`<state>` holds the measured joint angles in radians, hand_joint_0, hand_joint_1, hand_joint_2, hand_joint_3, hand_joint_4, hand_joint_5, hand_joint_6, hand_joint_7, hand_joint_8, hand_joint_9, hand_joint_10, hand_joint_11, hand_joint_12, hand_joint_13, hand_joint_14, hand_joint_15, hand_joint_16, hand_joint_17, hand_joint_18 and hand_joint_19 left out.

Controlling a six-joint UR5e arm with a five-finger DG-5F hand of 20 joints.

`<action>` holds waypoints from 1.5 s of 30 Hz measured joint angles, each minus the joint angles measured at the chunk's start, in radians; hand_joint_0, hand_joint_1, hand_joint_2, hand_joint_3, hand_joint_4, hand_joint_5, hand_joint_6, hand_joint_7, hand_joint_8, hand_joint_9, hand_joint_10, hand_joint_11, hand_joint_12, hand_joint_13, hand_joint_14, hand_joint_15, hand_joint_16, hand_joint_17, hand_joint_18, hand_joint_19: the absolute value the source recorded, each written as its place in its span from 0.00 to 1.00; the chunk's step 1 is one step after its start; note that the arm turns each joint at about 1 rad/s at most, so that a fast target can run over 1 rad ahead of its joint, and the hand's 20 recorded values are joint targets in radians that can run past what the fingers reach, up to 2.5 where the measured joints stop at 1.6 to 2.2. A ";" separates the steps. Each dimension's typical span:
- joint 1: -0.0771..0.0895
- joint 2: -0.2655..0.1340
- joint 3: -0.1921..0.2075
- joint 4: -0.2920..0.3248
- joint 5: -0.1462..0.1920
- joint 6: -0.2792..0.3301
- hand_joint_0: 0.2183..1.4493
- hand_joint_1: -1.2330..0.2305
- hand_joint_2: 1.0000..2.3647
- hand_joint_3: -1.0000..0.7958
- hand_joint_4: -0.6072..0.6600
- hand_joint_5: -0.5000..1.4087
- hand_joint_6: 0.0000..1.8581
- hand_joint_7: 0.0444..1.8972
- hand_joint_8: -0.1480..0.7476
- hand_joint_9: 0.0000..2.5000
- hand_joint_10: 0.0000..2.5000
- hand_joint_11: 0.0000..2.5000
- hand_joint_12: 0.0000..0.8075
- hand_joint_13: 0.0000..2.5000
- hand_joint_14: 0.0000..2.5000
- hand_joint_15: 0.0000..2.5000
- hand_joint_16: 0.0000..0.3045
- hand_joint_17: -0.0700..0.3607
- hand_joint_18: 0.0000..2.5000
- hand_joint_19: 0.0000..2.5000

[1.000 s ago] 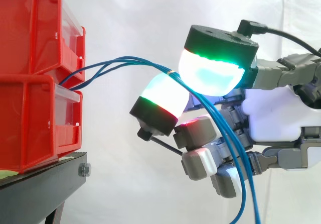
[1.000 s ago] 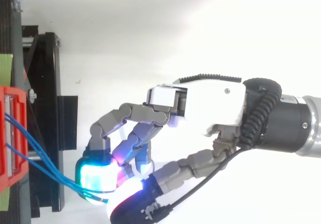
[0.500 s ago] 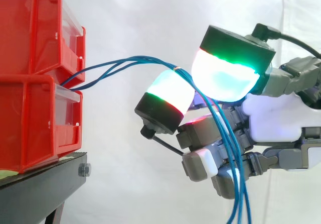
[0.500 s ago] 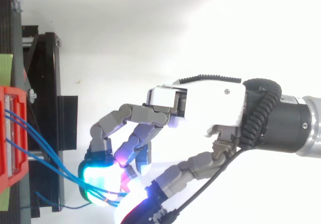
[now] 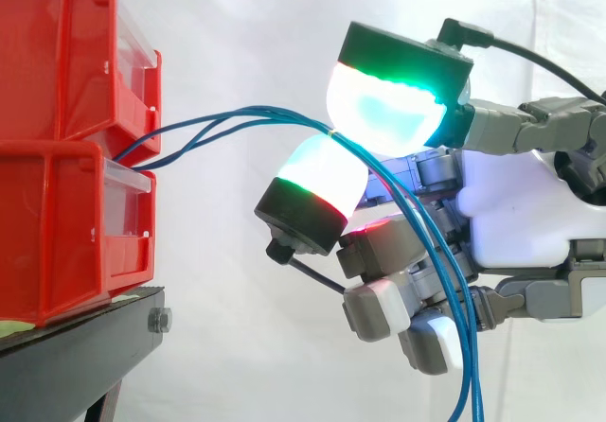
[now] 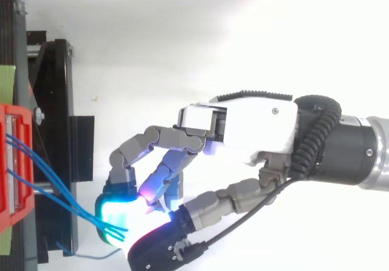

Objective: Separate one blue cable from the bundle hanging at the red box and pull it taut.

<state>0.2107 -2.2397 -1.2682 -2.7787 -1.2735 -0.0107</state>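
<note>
Several thin blue cables (image 5: 237, 117) leave the gap between two stacked red bins (image 5: 57, 233) and arc to the right. They pass between two glowing pads (image 5: 322, 181) of my hand (image 5: 521, 214), then hang down in front of the curled fingers. The upper green-white pad sits right over the lower one, with the cables pinched where they meet. I cannot tell whether one cable is held apart from the others. From above, the cables (image 6: 24, 181) run slack from the red bin (image 6: 15, 161) to the hand (image 6: 255, 131).
The bins stand on a black stand (image 5: 85, 346), whose frame (image 6: 61, 131) lies just left of the fingertips. A white curtain hangs behind everything. Open space lies to the right of the bins and under the hand.
The upper pad, lower and further to the right half a second ago, has moved left and slightly up. The hanging cable ends have swung slightly.
</note>
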 measured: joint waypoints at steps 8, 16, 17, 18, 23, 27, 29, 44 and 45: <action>0.000 0.000 0.000 0.001 0.000 0.005 0.39 0.34 0.02 0.62 0.60 0.14 0.46 0.54 0.55 0.32 0.01 0.48 0.53 0.34 0.01 0.35 0.17 0.42 0.38 0.33; 0.003 0.000 0.000 -0.002 0.002 0.008 0.40 0.19 0.02 0.45 0.72 0.12 0.48 0.64 0.59 0.20 0.01 0.52 0.54 0.28 0.01 0.33 0.18 0.45 0.36 0.29; 0.004 0.000 0.000 -0.003 0.002 0.010 0.40 0.18 0.02 0.45 0.73 0.12 0.48 0.63 0.59 0.20 0.01 0.53 0.54 0.28 0.01 0.33 0.18 0.45 0.36 0.29; 0.004 0.000 0.000 -0.004 0.002 0.011 0.39 0.17 0.02 0.42 0.73 0.12 0.48 0.62 0.59 0.19 0.01 0.53 0.54 0.27 0.01 0.33 0.18 0.45 0.36 0.29; 0.004 0.000 0.000 -0.008 0.002 0.017 0.40 0.17 0.01 0.33 0.72 0.12 0.49 0.57 0.60 0.20 0.01 0.51 0.54 0.28 0.01 0.33 0.18 0.45 0.36 0.29; 0.004 0.000 0.000 -0.010 0.000 0.020 0.37 0.19 0.00 0.31 0.73 0.12 0.49 0.56 0.59 0.20 0.01 0.49 0.55 0.29 0.01 0.33 0.18 0.45 0.37 0.30; 0.004 0.000 0.000 -0.012 -0.001 0.022 0.36 0.22 0.01 0.35 0.72 0.12 0.48 0.54 0.58 0.25 0.01 0.49 0.55 0.30 0.01 0.33 0.18 0.44 0.38 0.30; 0.005 0.000 0.000 -0.013 0.000 0.030 0.37 0.31 0.01 0.36 0.70 0.13 0.47 0.53 0.57 0.30 0.01 0.48 0.54 0.33 0.01 0.34 0.17 0.43 0.39 0.31; 0.005 0.000 0.000 -0.014 -0.001 0.031 0.37 0.31 0.00 0.32 0.70 0.14 0.48 0.53 0.58 0.30 0.01 0.47 0.54 0.33 0.01 0.34 0.17 0.43 0.39 0.31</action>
<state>0.2154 -2.2396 -1.2677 -2.7925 -1.2742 0.0202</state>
